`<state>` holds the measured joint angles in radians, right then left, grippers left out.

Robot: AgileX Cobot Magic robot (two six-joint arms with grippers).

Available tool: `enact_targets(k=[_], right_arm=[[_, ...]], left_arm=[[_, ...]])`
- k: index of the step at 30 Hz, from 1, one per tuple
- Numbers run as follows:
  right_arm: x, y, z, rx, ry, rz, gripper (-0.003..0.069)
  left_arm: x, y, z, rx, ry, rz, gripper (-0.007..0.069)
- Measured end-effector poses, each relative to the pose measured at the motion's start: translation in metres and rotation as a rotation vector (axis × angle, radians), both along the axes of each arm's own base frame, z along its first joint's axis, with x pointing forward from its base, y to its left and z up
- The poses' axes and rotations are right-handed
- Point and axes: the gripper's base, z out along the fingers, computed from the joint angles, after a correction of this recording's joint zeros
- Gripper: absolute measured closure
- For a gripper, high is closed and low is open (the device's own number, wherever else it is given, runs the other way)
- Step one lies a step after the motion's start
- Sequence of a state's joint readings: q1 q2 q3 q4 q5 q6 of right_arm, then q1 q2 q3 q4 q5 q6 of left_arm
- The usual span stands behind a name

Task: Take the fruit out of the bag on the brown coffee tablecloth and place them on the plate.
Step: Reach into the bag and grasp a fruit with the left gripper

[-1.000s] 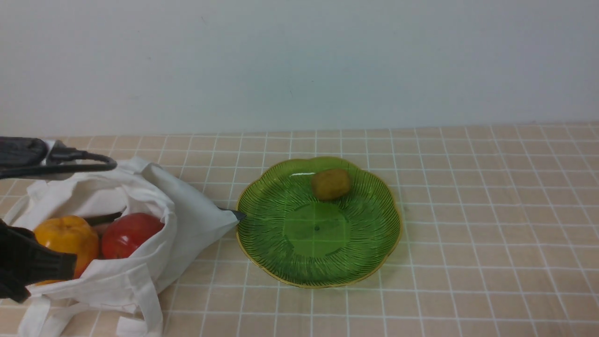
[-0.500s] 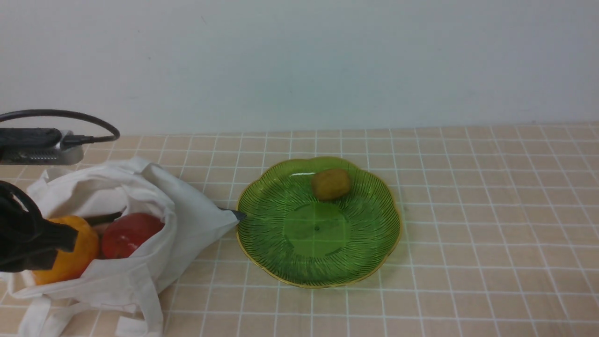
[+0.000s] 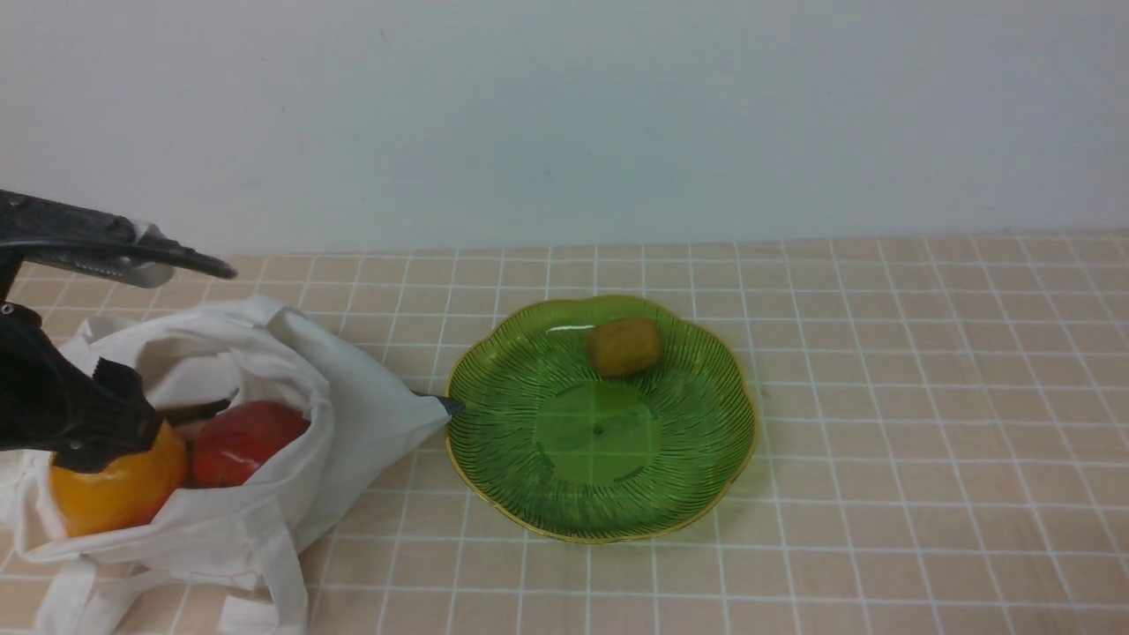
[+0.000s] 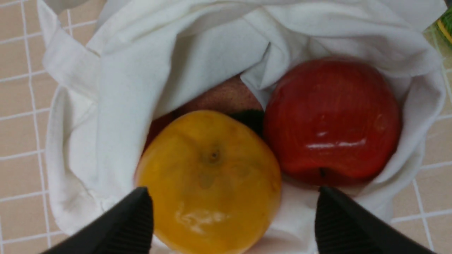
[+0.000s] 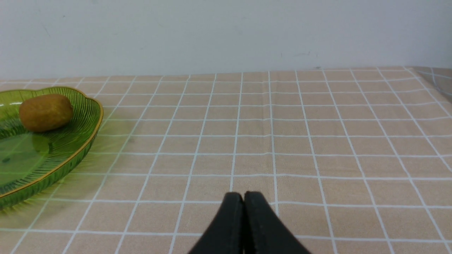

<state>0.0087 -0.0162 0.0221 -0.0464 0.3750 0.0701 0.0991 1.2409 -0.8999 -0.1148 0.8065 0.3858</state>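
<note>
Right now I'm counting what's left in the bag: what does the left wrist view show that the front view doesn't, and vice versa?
Left wrist only: a pinkish speckled fruit tucked under a fold of the white bag. Front only: a brown kiwi-like fruit on the green plate. Both: the bag, the orange-yellow fruit with the left gripper open over it, the red apple, the checked tablecloth.
</note>
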Motion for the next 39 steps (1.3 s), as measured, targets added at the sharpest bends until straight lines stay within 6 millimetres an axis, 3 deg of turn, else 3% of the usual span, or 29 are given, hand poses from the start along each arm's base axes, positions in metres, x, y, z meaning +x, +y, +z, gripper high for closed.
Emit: enact_targets(k=[4, 18, 25, 29, 35, 38, 39], right_arm=[[0.000, 0.000, 0.000, 0.000, 0.000, 0.000, 0.0673], [0.000, 0.000, 0.000, 0.000, 0.000, 0.000, 0.0673], [0.000, 0.000, 0.000, 0.000, 0.000, 0.000, 0.0673], [0.000, 0.000, 0.000, 0.000, 0.000, 0.000, 0.0673], [0.000, 0.000, 0.000, 0.000, 0.000, 0.000, 0.0673], [0.000, 0.000, 0.000, 0.000, 0.000, 0.000, 0.0673], [0.000, 0.000, 0.000, 0.000, 0.000, 0.000, 0.0673]], left_arm=[[0.012, 0.001, -0.016, -0.002, 0.052, 0.001, -0.0045], [0.030, 0.009, -0.041, 0.039, 0.103, 0.041, -0.0053], [0.031, 0.010, -0.043, 0.039, 0.120, 0.057, 0.0035], [0.031, 0.010, -0.043, 0.031, 0.134, 0.074, 0.0034], [0.025, 0.007, -0.027, 0.013, 0.102, 0.090, 0.0034], [0.019, 0.005, -0.007, -0.009, 0.047, 0.097, 0.0034], [0.014, 0.003, 0.008, -0.035, -0.002, 0.103, 0.0034]])
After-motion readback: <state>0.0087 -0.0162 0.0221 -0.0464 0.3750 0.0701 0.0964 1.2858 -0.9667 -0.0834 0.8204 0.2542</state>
